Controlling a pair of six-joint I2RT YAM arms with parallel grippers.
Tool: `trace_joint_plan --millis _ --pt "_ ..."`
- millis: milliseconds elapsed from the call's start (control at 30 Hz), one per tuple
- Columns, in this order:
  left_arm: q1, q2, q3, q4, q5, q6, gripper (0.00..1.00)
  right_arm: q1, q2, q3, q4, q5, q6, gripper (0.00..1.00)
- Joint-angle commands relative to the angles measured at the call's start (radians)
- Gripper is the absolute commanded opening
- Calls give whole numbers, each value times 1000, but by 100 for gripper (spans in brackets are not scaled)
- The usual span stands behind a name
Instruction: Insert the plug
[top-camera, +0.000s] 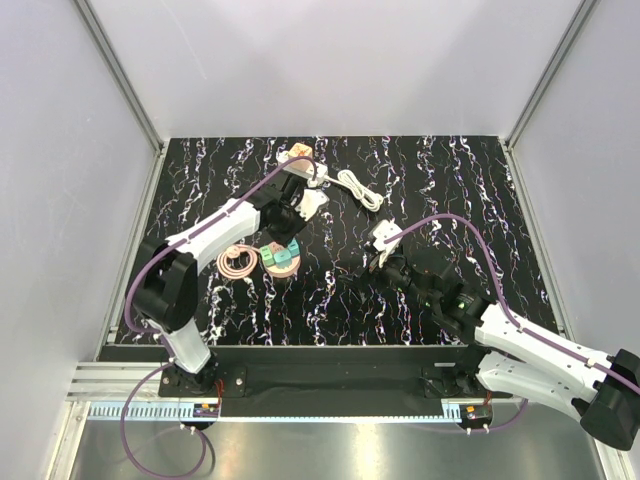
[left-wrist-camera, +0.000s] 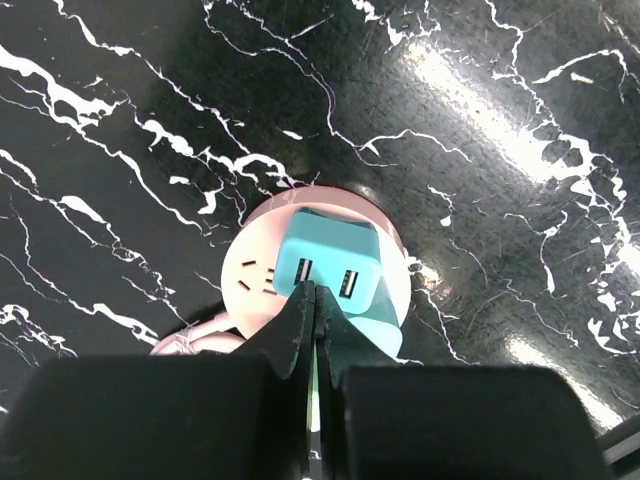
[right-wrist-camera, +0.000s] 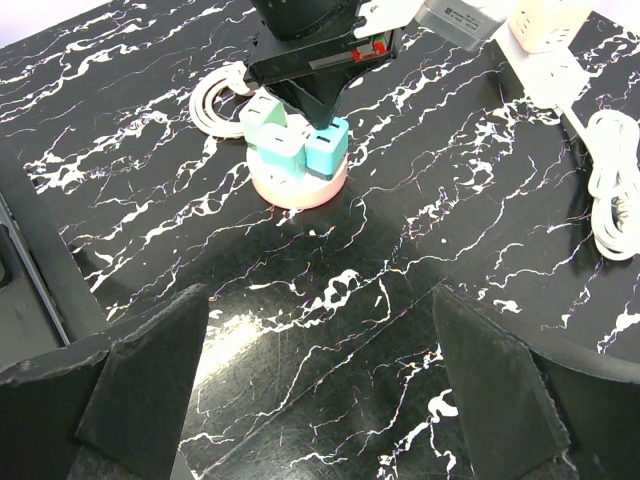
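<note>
Right gripper (right-wrist-camera: 320, 295) is hovering nearest the arm bases, on the right side, jaws standing wide apart and holding nothing, above the black white-veined table (right-wrist-camera: 330, 330). It is facing the pink round socket (right-wrist-camera: 298, 188), which is lying well apart from it toward the left-centre of the table. Teal plug (left-wrist-camera: 330, 265) is sitting on top of this socket, its two slots facing upward; seating depth cannot be told. A green plug (right-wrist-camera: 268, 135) is sitting on the same socket, touching the teal one on its left side as seen from the right wrist. Left gripper (left-wrist-camera: 313, 295) is reaching down from above, fingers pressed fully together with nothing between them, the joined tips resting on the teal plug's top face between the two slots. In its own wrist view the fingers are covering the plug's near edge and part of the socket rim; from the right wrist the same gripper is standing over three plugs and hiding what is lying behind them. A pale cable coil (top-camera: 228, 262) is lying flat just beside the socket, on its left in the top view. Farther back, a white cord (top-camera: 360, 188) is lying bundled, and a white cube socket (top-camera: 296, 156) is sitting near the far edge, both well apart from the pink socket
</note>
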Motion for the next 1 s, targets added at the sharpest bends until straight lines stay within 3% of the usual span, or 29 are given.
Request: trace_joint_plan --millis 0,300,533,733,967 --pt "-4 3 -39 41 -20 -24 0 6 -11 22 24 24 -10 100" --pt "-4 -64 -3 37 -52 -48 0 6 -12 28 15 15 -4 100" --pt "-3 -155 36 -20 -173 -83 0 6 -12 28 13 19 5 100" --pt "0 -212 -68 -34 -220 -120 0 6 -6 33 13 8 11 99" --pt "11 -176 -139 12 -178 -140 0 6 -6 48 4 -13 16 100"
